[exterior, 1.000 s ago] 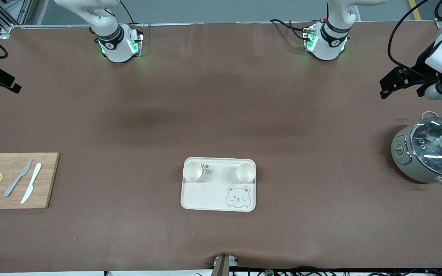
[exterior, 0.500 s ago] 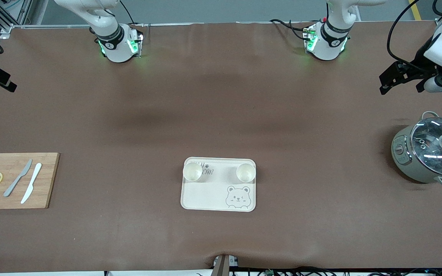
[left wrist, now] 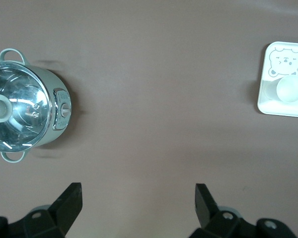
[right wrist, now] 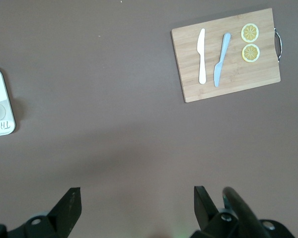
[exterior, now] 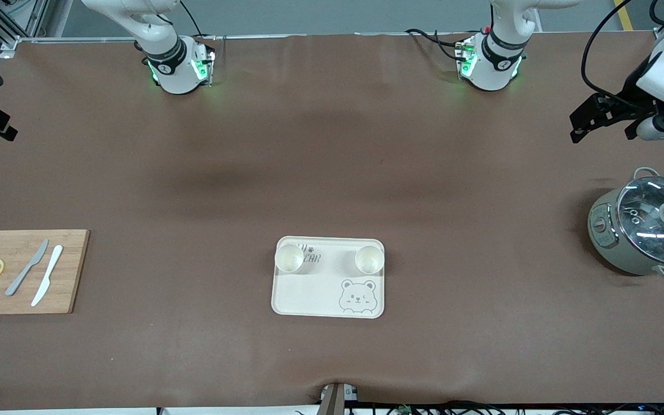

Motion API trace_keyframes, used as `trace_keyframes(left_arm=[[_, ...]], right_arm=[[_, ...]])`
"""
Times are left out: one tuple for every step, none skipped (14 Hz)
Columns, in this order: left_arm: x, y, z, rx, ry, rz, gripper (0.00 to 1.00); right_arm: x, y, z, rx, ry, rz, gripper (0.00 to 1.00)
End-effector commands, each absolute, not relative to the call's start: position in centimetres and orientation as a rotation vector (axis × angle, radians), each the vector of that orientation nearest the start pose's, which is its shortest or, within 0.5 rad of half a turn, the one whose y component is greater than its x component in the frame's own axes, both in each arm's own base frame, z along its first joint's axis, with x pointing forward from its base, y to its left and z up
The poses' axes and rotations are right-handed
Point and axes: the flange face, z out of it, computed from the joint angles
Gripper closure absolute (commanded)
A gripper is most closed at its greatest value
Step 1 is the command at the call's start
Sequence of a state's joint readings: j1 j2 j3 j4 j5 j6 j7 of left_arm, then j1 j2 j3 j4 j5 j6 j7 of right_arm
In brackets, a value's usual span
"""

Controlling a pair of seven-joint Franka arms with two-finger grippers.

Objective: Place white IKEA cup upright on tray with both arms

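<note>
We see the cream tray (exterior: 328, 288) lying on the brown surface (exterior: 332, 173), near the middle and close to the front camera. Two white cups stand upright on it. One cup (exterior: 289, 257) is at the corner toward the right arm's end, and the other cup (exterior: 369, 259) is at the corner toward the left arm's end. They are well apart.

Our left claw (left wrist: 136, 198) hangs up in the air over the bare surface near the pot (exterior: 646, 230), with its fingers spread wide and holding nothing. Our right claw (right wrist: 136, 201) hangs over the surface near the wooden board (exterior: 23, 271), also spread wide and empty. Two knives and two lemon slices lie on that board.
</note>
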State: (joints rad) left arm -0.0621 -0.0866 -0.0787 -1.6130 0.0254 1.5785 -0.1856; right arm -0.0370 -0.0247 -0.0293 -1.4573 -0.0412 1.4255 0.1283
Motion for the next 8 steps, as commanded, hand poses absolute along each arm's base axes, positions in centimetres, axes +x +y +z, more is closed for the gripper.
trace_keyframes(left_arm=[[52.7, -6.9, 65.8, -3.133, -0.075, -0.113, 0.00], [52.7, -6.9, 65.8, -3.133, -0.077, -0.113, 0.00], [52.7, -6.9, 65.9, -3.134, -0.080, -0.108, 0.00], [52.5, -6.8, 65.7, -3.132, -0.080, -0.082, 0.00], [52.5, -6.7, 65.7, -3.132, -0.082, -0.077, 0.00], [52.5, -6.7, 65.7, -3.132, -0.082, -0.077, 0.00], [52.5, -6.6, 65.7, -3.133, -0.085, -0.074, 0.00], [52.4, -6.8, 65.6, -3.136, -0.080, -0.066, 0.00]], right_arm=[[52.9, -3.6, 68.0, -3.186, 0.285, -0.008, 0.00], [53.0, -3.0, 68.0, -3.188, 0.265, -0.008, 0.00], [53.1, -2.2, 68.1, -3.191, 0.244, -0.014, 0.00], [53.2, -1.7, 68.2, -3.194, 0.227, -0.034, 0.00], [53.2, -1.4, 68.2, -3.198, 0.218, -0.040, 0.00], [53.3, -1.4, 68.1, -3.198, 0.218, -0.037, 0.00], [53.3, -1.4, 68.1, -3.197, 0.220, -0.042, 0.00], [53.5, -1.4, 68.0, -3.199, 0.218, -0.040, 0.00]])
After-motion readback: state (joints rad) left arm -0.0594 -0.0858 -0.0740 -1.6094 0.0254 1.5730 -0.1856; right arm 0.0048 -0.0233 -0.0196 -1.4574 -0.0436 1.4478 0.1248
